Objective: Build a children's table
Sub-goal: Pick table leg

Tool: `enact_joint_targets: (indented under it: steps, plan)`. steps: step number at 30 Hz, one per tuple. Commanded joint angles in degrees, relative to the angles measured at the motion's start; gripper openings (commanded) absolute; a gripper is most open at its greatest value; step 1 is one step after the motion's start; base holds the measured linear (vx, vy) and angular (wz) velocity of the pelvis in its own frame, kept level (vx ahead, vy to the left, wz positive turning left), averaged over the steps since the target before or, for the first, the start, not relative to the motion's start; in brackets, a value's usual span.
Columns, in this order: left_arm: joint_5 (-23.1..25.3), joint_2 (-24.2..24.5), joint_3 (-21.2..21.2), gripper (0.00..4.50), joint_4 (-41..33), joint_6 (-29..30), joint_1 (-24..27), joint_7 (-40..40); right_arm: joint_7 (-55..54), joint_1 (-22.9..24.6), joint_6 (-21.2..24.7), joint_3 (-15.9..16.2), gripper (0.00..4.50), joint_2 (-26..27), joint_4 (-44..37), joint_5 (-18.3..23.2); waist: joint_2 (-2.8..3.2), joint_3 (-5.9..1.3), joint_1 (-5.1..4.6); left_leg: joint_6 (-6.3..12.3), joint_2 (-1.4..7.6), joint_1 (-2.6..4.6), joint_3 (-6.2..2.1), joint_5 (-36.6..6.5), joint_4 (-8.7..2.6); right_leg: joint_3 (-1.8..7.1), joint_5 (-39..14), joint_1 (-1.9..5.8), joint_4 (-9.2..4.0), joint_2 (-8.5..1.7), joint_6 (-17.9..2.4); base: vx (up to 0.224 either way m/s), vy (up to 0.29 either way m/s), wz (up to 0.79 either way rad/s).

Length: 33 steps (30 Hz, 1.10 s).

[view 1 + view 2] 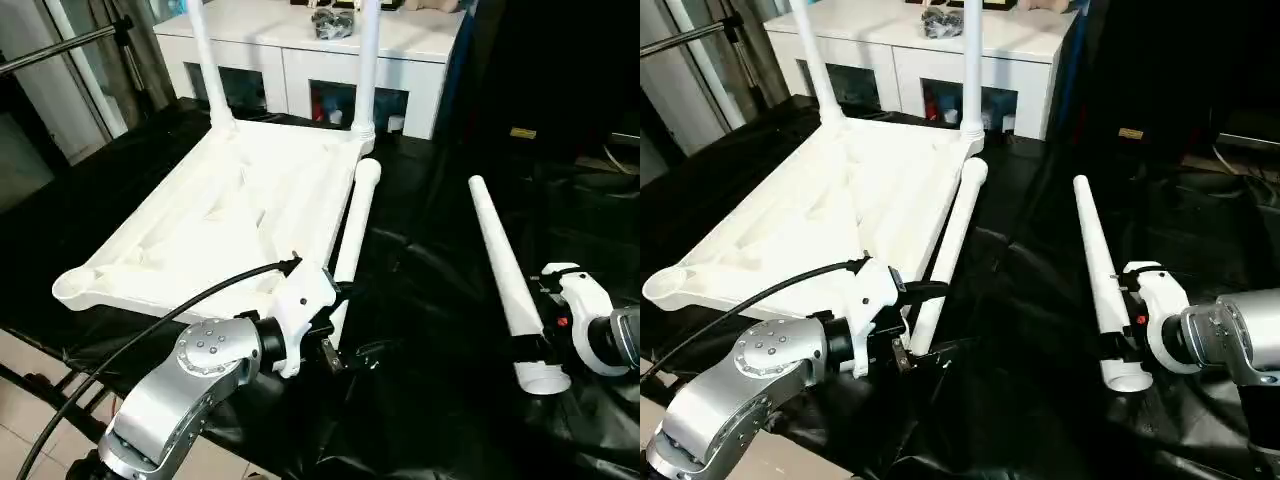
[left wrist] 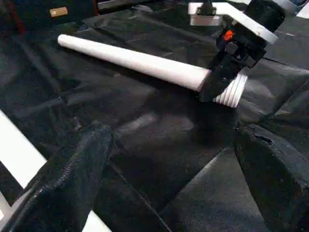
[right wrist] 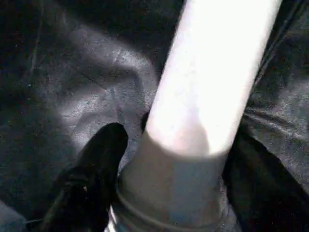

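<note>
1. My right gripper point(image 1: 1118, 345) straddles the loose leg point(image 1: 1098, 270) near its threaded end, at four o'clock; whether its fingers pinch it I cannot tell.
2. My left gripper point(image 1: 335, 345) is spread wide, empty, beside another leg point(image 1: 352, 235); the tabletop point(image 1: 210, 220) lies upturned at ten o'clock.

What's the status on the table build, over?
Left gripper open, empty, beside a loose leg. Right gripper straddling the other loose leg near its threaded end. Tabletop upside down, two legs fitted. Nothing in the way.

White tabletop point(image 1: 200, 225), white legs point(image 1: 505, 265), white cabinet point(image 1: 300, 60), black sheet point(image 1: 430, 330), silver forearm point(image 1: 170, 400), black fingers point(image 2: 72, 179), red dot on right gripper point(image 2: 219, 82).
</note>
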Motion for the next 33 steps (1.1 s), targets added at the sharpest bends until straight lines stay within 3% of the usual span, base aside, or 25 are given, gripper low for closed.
enact_joint_targets:
  steps: [1, 7, 8, 9, 11, 12, 13, 15, 17, 18, 19, 20, 21, 24, 28, 33]
  plan:
    - [0.5, 0.6, 0.1, 4.5, -0.8, -0.3, -0.7, 0.1, -0.6, 0.3, -0.4, 0.6, 2.78, 0.8, 0.9, -0.2, -1.67, -2.83, 0.07, 1.06, 2.02, 0.29, -0.65, -7.6, -3.15, 2.36, -16.1, 2.26, -5.68, -3.57, -10.1, 0.0, 0.0, 0.0]
    - [-0.1, 0.8, 2.0, 4.5, -0.3, 0.0, -1.4, 0.4, 0.0, -0.8, -0.6, -2.2, 2.31, 1.7, -0.3, 1.2, -1.88, -2.9, 0.12, 1.11, 1.95, 0.23, -0.66, -7.4, -3.15, 2.35, -15.5, 2.29, -5.56, -3.53, -9.9, 0.0, 0.0, 0.0]
    - [-0.8, 0.3, 3.7, 4.5, 0.9, -0.2, -1.7, 0.9, 0.5, -0.3, -0.8, -3.9, 2.16, 2.4, -1.4, 2.2, -2.44, -2.91, 0.16, 1.33, 1.99, 0.15, -0.62, -6.9, -3.2, 2.33, -15.0, 2.35, -5.55, -3.53, -9.9, 0.0, 0.0, 0.0]
    - [-1.0, 0.2, 4.0, 4.5, 1.1, -0.3, -1.8, 1.1, 0.6, -0.2, -0.9, -4.3, 2.16, 2.6, -1.5, 2.4, -2.24, -2.87, 0.28, 1.37, 1.92, 0.15, -0.57, -6.8, -3.16, 2.41, -15.0, 2.29, -5.46, -3.58, -9.9, 0.0, 0.0, 0.0]
    - [-2.1, -1.2, 6.2, 4.5, 2.1, -0.2, -2.7, 2.3, 2.2, 0.6, -2.1, -8.2, 2.06, 4.7, -3.5, 4.9, -2.17, -3.02, 0.52, 1.51, 1.95, 0.23, -0.54, -6.1, -3.08, 2.37, -13.9, 2.26, -5.31, -3.58, -10.2, 0.0, 0.0, 0.0]
    - [-2.1, -1.2, 6.2, 4.5, 2.1, -0.2, -2.7, 2.3, 2.2, 0.6, -2.1, -8.2, 2.0, 4.7, -3.5, 4.9, -2.15, -3.04, 0.56, 1.65, 2.0, 0.19, -0.54, -5.9, -3.08, 2.41, -13.3, 2.28, -5.28, -3.57, -10.2, 0.0, 0.0, 0.0]
    - [-2.5, -1.7, 7.0, 4.5, 2.6, -0.1, -3.1, 2.8, 2.6, 0.8, -2.6, -9.7, 2.0, 5.7, -4.1, 5.7, -2.45, -3.04, 0.59, 1.82, 2.06, 0.07, -0.66, -5.4, -3.2, 2.27, -12.2, 2.43, -5.1, -3.55, -10.4, 0.0, 0.0, 0.0]
    - [-3.0, -2.7, 8.4, 4.5, 3.2, 0.2, -4.0, 3.8, 3.1, 1.2, -3.7, -12.3, 1.95, 7.7, -5.0, 7.1, -2.38, -3.11, 0.77, 2.12, 2.08, 0.11, -0.57, -4.9, -3.13, 2.35, -11.0, 2.35, -4.98, -3.69, -10.8, 0.0, 0.0, 0.0]
    - [-3.2, -3.1, 9.1, 4.5, 3.6, 0.2, -4.7, 4.3, 3.1, 1.8, -5.8, -14.5, 1.94, 9.7, -5.3, 7.9, -2.27, -3.15, 1.01, 2.06, 2.13, 0.15, -0.58, -4.5, -3.15, 2.33, -10.3, 2.28, -4.88, -3.77, -11.1, 0.0, 0.0, 0.0]
    - [-3.6, -4.4, 10.6, 4.5, 5.0, -0.2, -6.3, 5.5, 2.6, 2.2, -10.8, -18.3, 1.93, 14.0, -6.0, 9.7, -2.24, -3.09, 1.06, 1.98, 2.11, 0.07, -0.58, -4.7, -3.2, 2.29, -10.6, 2.27, -4.88, -3.84, -11.1, 0.0, 0.0, 0.0]
    - [-4.1, -5.4, 11.7, 4.5, 6.1, -0.3, -7.4, 6.4, 2.4, 2.2, -13.1, -19.8, 1.93, 15.9, -6.3, 10.4, -2.06, -3.16, 1.14, 1.83, 2.03, 0.11, -0.47, -5.5, -3.12, 2.27, -11.2, 2.05, -4.95, -3.95, -11.2, 0.0, 0.0, 0.0]
    - [-4.8, -6.8, 12.9, 4.5, 7.2, 0.3, -8.7, 7.6, 2.7, 2.3, -15.2, -20.7, 1.93, 17.4, -7.0, 11.4, -2.26, -3.19, 1.08, 1.62, 2.12, 0.09, -0.58, -5.4, -3.28, 2.14, -10.9, 2.22, -4.9, -3.85, -11.1, 0.0, 0.0, 0.0]
    - [-5.7, -8.1, 14.0, 4.5, 8.4, 0.8, -10.0, 8.6, 3.3, 2.3, -17.0, -21.0, 1.93, 18.6, -7.7, 12.4, -2.07, -3.25, 1.24, 1.63, 2.09, 0.18, -0.53, -5.3, -3.19, 2.18, -10.3, 2.15, -4.87, -3.88, -11.3, 0.0, 0.0, 0.0]
    - [-10.6, -12.4, 17.5, 4.5, 11.8, 3.4, -13.5, 10.4, 5.7, 2.5, -21.8, -21.1, 1.93, 22.1, -10.7, 15.2, -2.31, -3.06, 1.48, 1.74, 2.08, 0.07, -0.53, -5.5, -3.31, 2.2, -9.8, 2.32, -4.8, -3.94, -11.4, 0.0, 0.0, 0.0]
    - [-22.0, -20.1, 25.1, 4.5, 17.9, 7.8, -19.9, 15.3, 8.1, 2.4, -23.3, -18.2, 1.93, 26.2, -14.6, 17.9, -1.86, -3.31, 2.47, 2.09, 1.91, 0.03, -0.64, -4.3, -3.08, 2.13, -9.2, 2.31, -4.8, -3.99, -11.6, 0.0, 0.0, 0.0]
    - [-27.1, -23.3, 29.1, 4.5, 22.9, 11.5, -25.2, 16.2, 8.5, 2.9, -26.6, -14.3, 1.93, 28.6, -16.6, 18.7, -1.93, -3.33, 2.88, 1.72, 1.84, -0.01, -0.74, -4.1, -3.18, 2.07, -9.5, 2.38, -4.95, -3.94, -10.4, 0.0, 0.0, 0.0]
